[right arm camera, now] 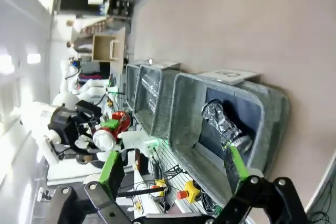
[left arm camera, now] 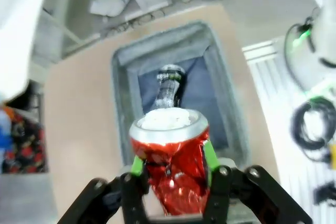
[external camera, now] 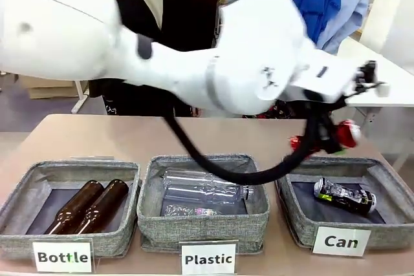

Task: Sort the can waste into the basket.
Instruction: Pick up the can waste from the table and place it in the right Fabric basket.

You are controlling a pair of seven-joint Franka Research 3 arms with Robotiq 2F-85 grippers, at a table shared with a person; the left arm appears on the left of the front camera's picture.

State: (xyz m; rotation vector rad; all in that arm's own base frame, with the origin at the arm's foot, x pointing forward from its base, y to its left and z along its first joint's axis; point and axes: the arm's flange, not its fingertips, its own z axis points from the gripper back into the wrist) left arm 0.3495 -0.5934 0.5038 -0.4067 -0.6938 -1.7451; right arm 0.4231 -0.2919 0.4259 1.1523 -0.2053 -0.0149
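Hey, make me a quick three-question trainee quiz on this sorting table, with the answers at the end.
1. True or false: the left claw is shut on the red can.
2. What already lies in the Can basket? A) brown bottle B) dark can C) clear bottle
3. Fill in: the right claw is ____.

Key: 1 true; 2 B, the dark can; 3 open.

1 can in the rightmost basket, another seemingly above its far rim.
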